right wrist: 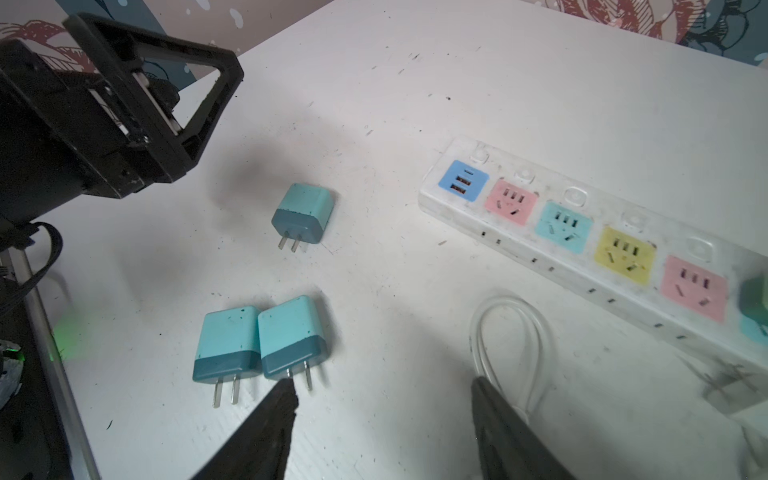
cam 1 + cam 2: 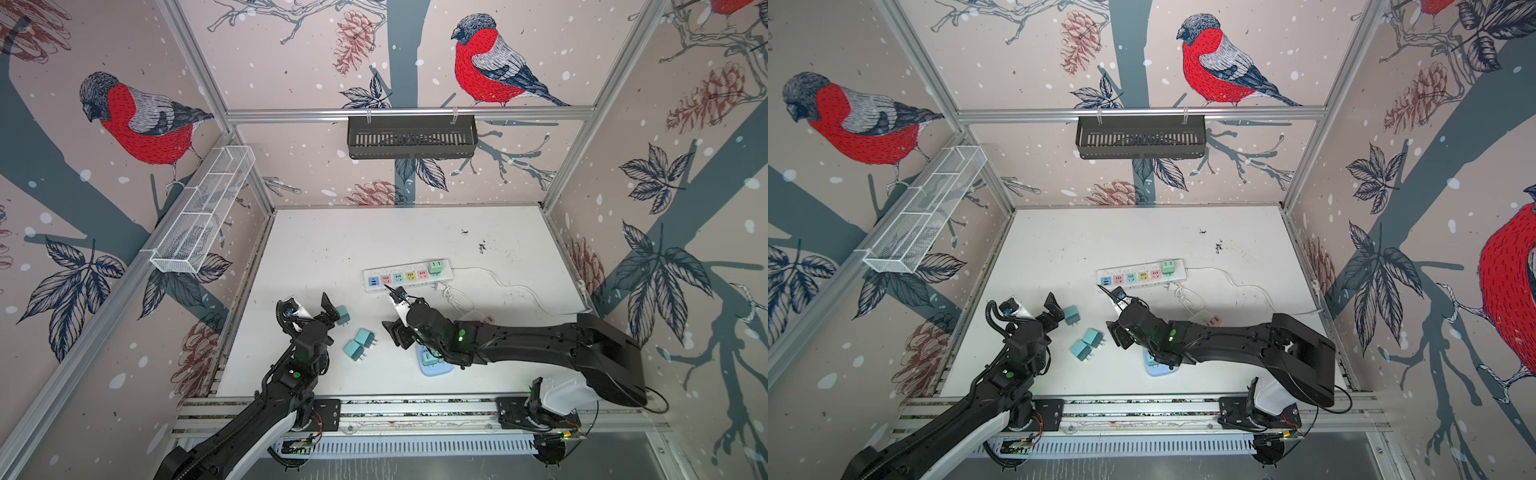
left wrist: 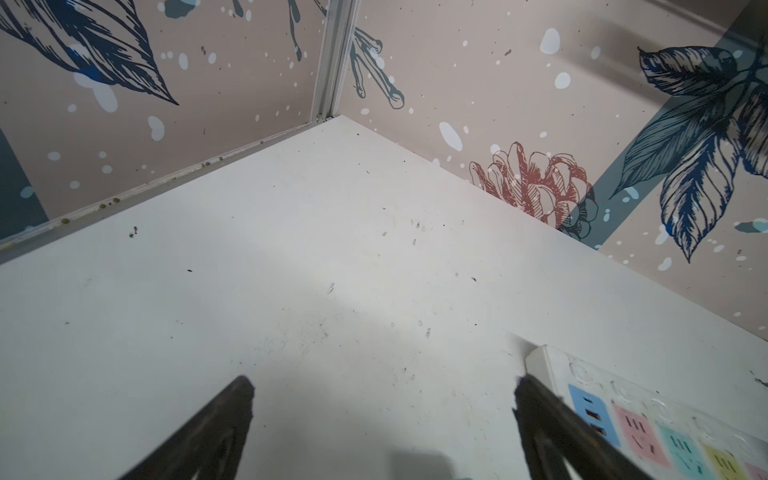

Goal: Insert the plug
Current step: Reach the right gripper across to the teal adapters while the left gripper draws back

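The right gripper (image 1: pixel 382 384) hangs over the worktop (image 2: pixel 332 241) just on the near side of the power strip (image 2: pixel 407 276), towards the strip's left end. Its jaws are partly apart and nothing is between them. In the right wrist view one finger (image 1: pixel 266 432) shows in front of a plug's prongs and the other beside a loop of white cable (image 1: pixel 478 338), but I cannot tell whether either one touches. The left gripper (image 3: pixel 384 386) stands wide and holds nothing, above bare worktop to the left of the strip. Three loose plugs lie flat on the worktop. The first teal plug (image 2: pixel 343 314) is just right of the left gripper. The second teal plug (image 2: pixel 365 336) and the third teal plug (image 2: pixel 353 349) lie nearer, touching side by side, between the two arms. A green plug (image 2: pixel 435 267) sits in the socket at the strip's right end.
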### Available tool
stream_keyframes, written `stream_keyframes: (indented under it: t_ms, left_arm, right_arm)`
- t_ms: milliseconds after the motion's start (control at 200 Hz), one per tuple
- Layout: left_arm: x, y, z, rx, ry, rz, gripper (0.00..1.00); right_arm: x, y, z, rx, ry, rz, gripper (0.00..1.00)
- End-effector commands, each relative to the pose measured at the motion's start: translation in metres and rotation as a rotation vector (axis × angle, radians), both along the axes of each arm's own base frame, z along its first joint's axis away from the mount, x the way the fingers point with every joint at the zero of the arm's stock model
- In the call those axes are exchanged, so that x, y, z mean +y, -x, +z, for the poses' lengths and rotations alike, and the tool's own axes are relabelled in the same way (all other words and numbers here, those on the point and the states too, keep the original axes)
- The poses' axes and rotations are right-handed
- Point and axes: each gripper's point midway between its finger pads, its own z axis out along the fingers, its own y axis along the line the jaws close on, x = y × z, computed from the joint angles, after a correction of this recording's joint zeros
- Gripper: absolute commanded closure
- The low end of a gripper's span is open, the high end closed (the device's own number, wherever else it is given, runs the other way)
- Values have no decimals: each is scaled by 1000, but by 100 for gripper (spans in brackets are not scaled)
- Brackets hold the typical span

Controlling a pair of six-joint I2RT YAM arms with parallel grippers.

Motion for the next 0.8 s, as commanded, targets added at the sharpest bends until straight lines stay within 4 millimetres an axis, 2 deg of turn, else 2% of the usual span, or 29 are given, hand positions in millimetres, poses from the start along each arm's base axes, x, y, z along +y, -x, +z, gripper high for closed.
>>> stream_keyframes:
  t_ms: [0, 160, 796]
  left_arm:
    - [6, -5, -2, 8, 68, 10, 3]
    - [17, -9, -13, 47, 142, 17, 3]
    - [18, -7, -13, 27, 163, 20, 3]
  right_arm:
    - [11, 6, -13, 32, 44, 44, 35]
    - [25, 9, -29, 51, 94, 70, 38]
    - [63, 30, -76, 99, 227, 188, 41]
